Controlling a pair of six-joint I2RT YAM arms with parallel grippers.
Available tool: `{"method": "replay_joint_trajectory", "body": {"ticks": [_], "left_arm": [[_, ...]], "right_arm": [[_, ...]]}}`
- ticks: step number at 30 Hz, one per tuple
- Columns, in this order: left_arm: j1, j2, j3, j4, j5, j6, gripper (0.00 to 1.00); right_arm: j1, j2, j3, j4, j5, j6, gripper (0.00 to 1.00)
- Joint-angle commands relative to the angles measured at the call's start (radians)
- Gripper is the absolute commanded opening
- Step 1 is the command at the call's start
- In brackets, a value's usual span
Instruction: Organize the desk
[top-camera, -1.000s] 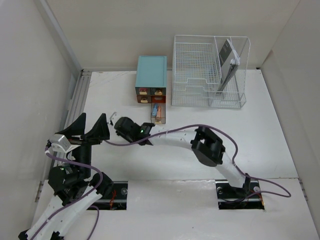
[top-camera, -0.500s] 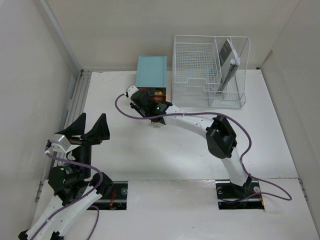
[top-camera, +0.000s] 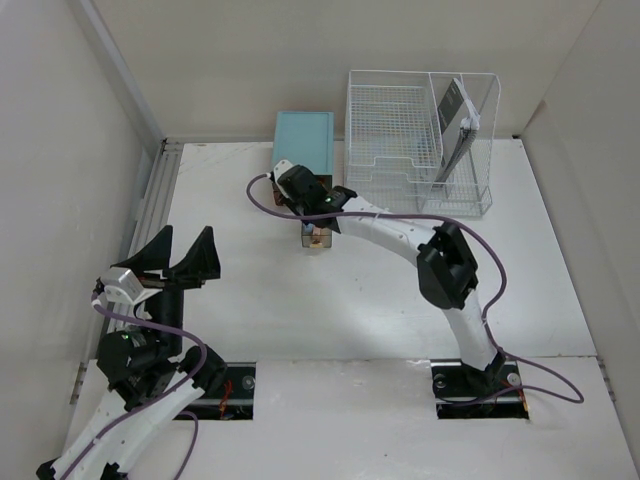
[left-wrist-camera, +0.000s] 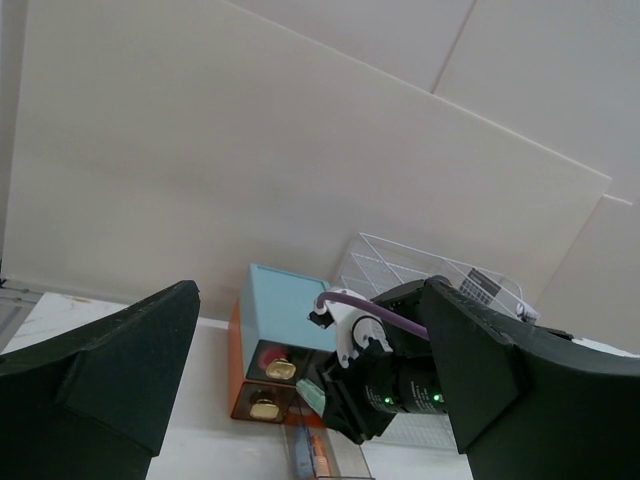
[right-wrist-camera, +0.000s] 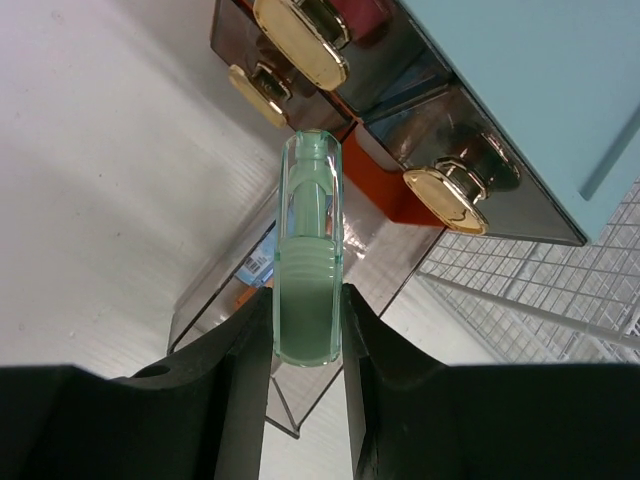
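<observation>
Nearest me, the left hand (top-camera: 180, 258) is held up off the bench (top-camera: 250, 310) with its two dark fingers spread wide and nothing between them. It looks parked, well apart from the work.

Further in, the right hand (right-wrist-camera: 306, 340) is clamped on a pale green stick (right-wrist-camera: 308, 250) with a clear cap. It grips the ribbed lower end, and the capped end points toward the front of the teal drawer box (top-camera: 303, 145). Under it a clear drawer (right-wrist-camera: 225, 295) stands pulled out onto the bench, with some small orange and blue things inside.

My guess is the stick is meant for that drawer. To do it well, I'd turn the stick to lie along the drawer's length and bring it down low between the walls. The fingers should let go only then, so it doesn't bounce out. The gold knobs (right-wrist-camera: 445, 188) sit close by and are best kept clear of.

The bench itself is a broad matte white top, mostly bare, with silver rails (top-camera: 150, 200) along its left edge. The box stands at its far side, and a white wire rack (top-camera: 400, 140) is just beside the box.
</observation>
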Motion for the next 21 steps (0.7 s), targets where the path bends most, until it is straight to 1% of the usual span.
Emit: {"method": "replay_joint_trajectory", "body": {"ticks": [1, 5, 15, 17, 18, 20, 21], "left_arm": [[-0.001, 0.009, -0.002, 0.050, 0.014, 0.015, 0.92], [-0.001, 0.009, -0.002, 0.050, 0.005, 0.015, 0.92], [-0.001, 0.009, -0.002, 0.050, 0.005, 0.015, 0.92], [-0.001, 0.009, -0.002, 0.050, 0.005, 0.015, 0.92], [-0.001, 0.009, -0.002, 0.050, 0.005, 0.015, 0.92], [-0.001, 0.009, -0.002, 0.050, 0.005, 0.015, 0.92], [-0.001, 0.009, -0.002, 0.050, 0.005, 0.015, 0.92]], "right_arm": [[0.005, 0.013, 0.080, -0.061, -0.016, -0.022, 0.11], [-0.013, 0.033, 0.090, -0.084, -0.025, -0.031, 0.16], [-0.062, 0.042, 0.110, -0.137, -0.094, -0.031, 0.16], [-0.071, 0.042, 0.119, -0.147, -0.103, -0.031, 0.19], [-0.071, 0.042, 0.120, -0.147, -0.103, -0.031, 0.27], [-0.071, 0.051, 0.120, -0.157, -0.128, -0.040, 0.34], [-0.071, 0.052, 0.120, -0.157, -0.128, -0.040, 0.44]]}}
